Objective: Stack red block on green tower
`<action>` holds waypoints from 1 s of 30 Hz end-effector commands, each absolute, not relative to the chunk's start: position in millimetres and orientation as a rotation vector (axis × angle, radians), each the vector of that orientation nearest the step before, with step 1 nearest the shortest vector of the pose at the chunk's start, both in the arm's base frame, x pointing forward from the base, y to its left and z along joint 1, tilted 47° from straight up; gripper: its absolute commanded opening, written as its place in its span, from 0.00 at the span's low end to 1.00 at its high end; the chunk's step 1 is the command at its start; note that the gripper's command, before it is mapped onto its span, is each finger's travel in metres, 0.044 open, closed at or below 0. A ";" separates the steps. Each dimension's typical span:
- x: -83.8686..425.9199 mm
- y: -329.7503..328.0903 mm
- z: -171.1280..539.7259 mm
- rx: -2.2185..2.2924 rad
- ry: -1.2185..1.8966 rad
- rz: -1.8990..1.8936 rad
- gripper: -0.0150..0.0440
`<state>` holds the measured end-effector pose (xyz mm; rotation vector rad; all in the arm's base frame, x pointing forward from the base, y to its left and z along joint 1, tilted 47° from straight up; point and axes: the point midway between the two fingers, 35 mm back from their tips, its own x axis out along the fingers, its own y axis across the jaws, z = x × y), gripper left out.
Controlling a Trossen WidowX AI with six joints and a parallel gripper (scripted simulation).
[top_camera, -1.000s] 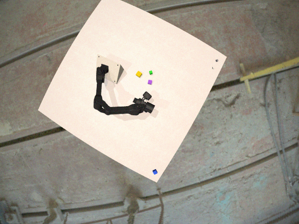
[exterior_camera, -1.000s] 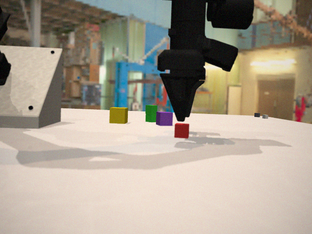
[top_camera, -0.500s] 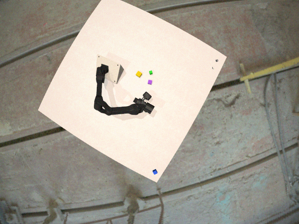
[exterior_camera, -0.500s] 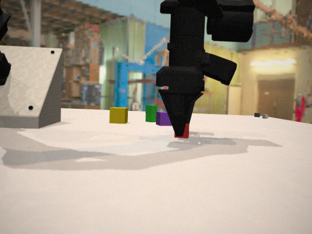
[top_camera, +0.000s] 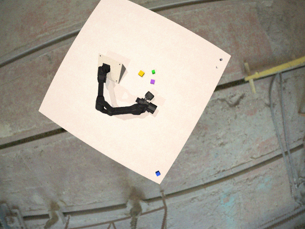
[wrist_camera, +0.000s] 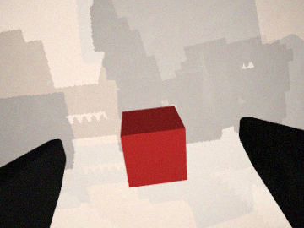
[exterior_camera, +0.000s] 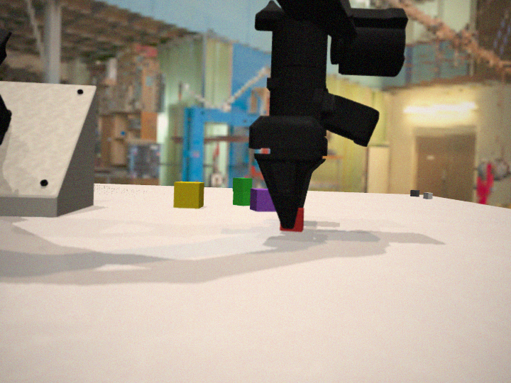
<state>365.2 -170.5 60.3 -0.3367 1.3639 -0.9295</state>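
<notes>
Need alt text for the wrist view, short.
A red block sits on the pale table, centred between the tool's two dark fingers, which stand open and apart from it on either side. Grey shadows cross the surface behind.

No readable text, labels, brand names, numbers or signs appear in any of the three views. The blocks have plain coloured faces and the robot arm is plain black with no markings. The background of the side view is too blurred to tell whether it holds any lettering.
</notes>
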 end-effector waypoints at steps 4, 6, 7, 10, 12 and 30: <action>365.0 -170.0 59.9 -0.336 1.363 -0.929 0.60; 365.0 -170.0 59.9 -0.336 1.363 -0.929 0.51; 365.0 -170.0 59.9 -0.336 1.363 -0.929 0.47; 365.0 -170.0 59.9 -0.336 1.363 -0.929 0.37; 365.0 -170.0 59.9 -0.336 1.363 -0.929 0.34; 369.0 -132.3 95.1 -0.342 1.368 -0.924 0.25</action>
